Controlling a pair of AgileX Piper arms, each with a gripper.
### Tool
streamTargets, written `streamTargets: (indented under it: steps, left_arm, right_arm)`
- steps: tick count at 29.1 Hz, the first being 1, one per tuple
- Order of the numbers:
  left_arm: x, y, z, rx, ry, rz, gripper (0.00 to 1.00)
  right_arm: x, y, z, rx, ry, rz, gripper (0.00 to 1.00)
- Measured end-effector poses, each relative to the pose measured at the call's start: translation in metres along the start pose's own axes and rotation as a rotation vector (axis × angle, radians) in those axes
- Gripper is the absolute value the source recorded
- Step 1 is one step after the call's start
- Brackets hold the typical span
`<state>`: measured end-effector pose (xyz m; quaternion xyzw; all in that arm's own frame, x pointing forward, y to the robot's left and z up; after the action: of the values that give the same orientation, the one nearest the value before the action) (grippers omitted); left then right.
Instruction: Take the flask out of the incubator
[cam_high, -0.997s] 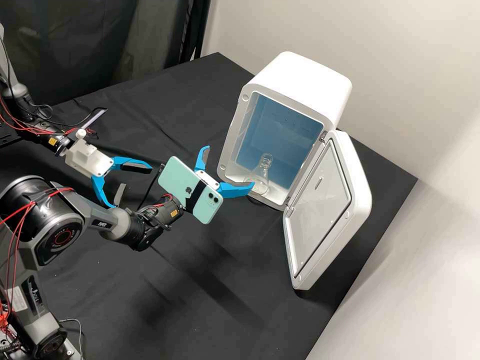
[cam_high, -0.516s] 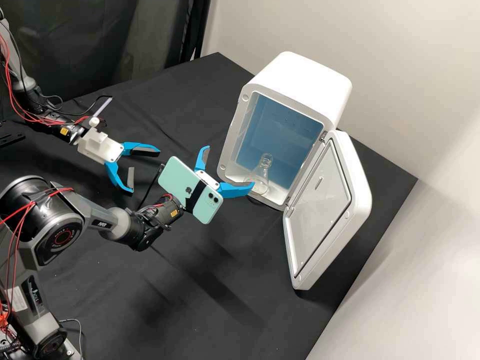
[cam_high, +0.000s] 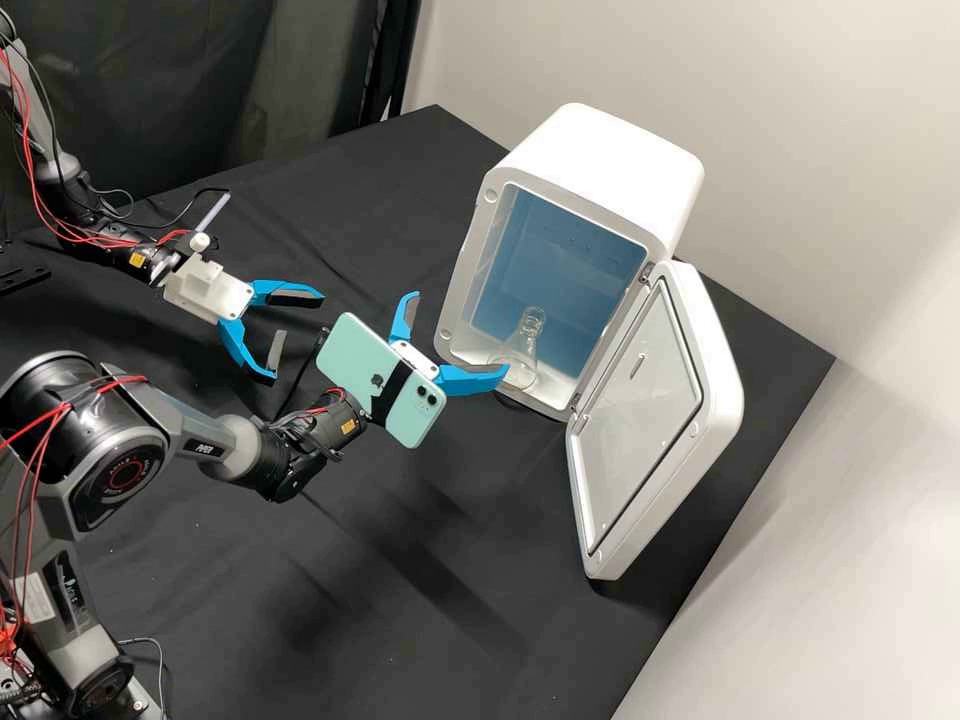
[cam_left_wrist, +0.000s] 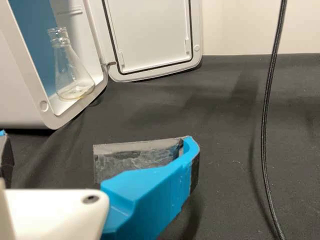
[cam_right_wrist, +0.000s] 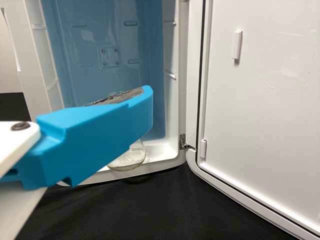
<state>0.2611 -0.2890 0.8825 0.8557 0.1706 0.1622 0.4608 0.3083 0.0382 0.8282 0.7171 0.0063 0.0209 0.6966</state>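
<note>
High cam: we sit off the arms, looking forward and down on the bench (cam_high: 420, 560) at a middling slant. We're far enough back to take in both arms and the whole incubator (cam_high: 600, 170) at upper right of frame. Left wrist cam: we're low over the bench, well back, facing the incubator's open front and door (cam_left_wrist: 150, 35). Right wrist cam: we're close up at the opening, looking in. All three share the flask (cam_high: 527, 345) and the blue interior.

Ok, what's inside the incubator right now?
One clear flask, upright on the incubator floor. A jaw of the right gripper covers part of its base in the high view.
</note>
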Motion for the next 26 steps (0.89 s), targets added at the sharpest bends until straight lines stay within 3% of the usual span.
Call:
streamTargets:
  steps: [26]
  left_arm:
    - [-0.0007,0.0026,0.0017,0.004,-0.007,0.01,1.0]
  right_arm:
    - [0.0,0.0,0.0,0.0,0.0,0.0,1.0]
